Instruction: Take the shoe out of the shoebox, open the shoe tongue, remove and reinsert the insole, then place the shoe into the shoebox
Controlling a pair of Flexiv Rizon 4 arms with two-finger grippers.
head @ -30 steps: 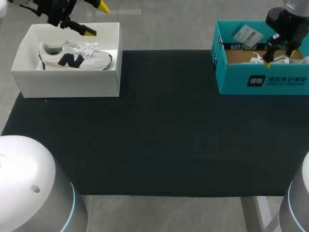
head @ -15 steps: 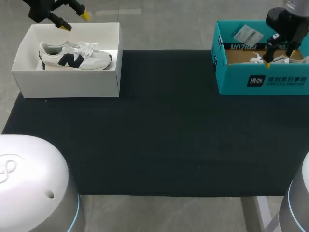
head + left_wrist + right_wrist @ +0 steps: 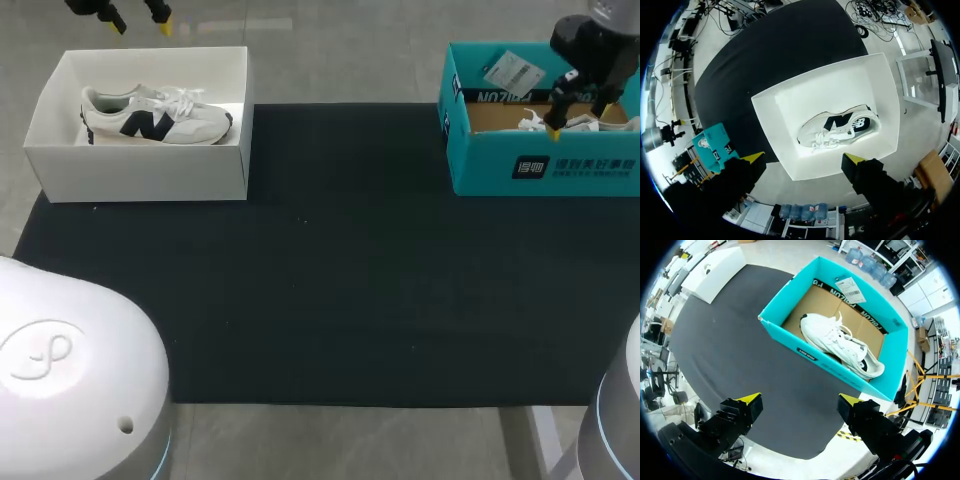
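Left gripper [image 3: 140, 20]: jaws apart, empty, high beyond the far wall of the white shoebox [image 3: 140, 175]. White-and-navy sneaker [image 3: 155, 113] lies on its side inside, laces toward the far wall. Teal shoebox [image 3: 560, 170] holds a white shoe [image 3: 840, 345]. Right gripper [image 3: 799, 400] hangs above it, jaws apart, empty. Step judged: lift-out, not begun. Note: descend straight, straddle the heel collar, keep fingers off the cardboard walls before closing.

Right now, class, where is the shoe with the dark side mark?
The shoe lies inside the white shoebox, at the table's far left in the head view.
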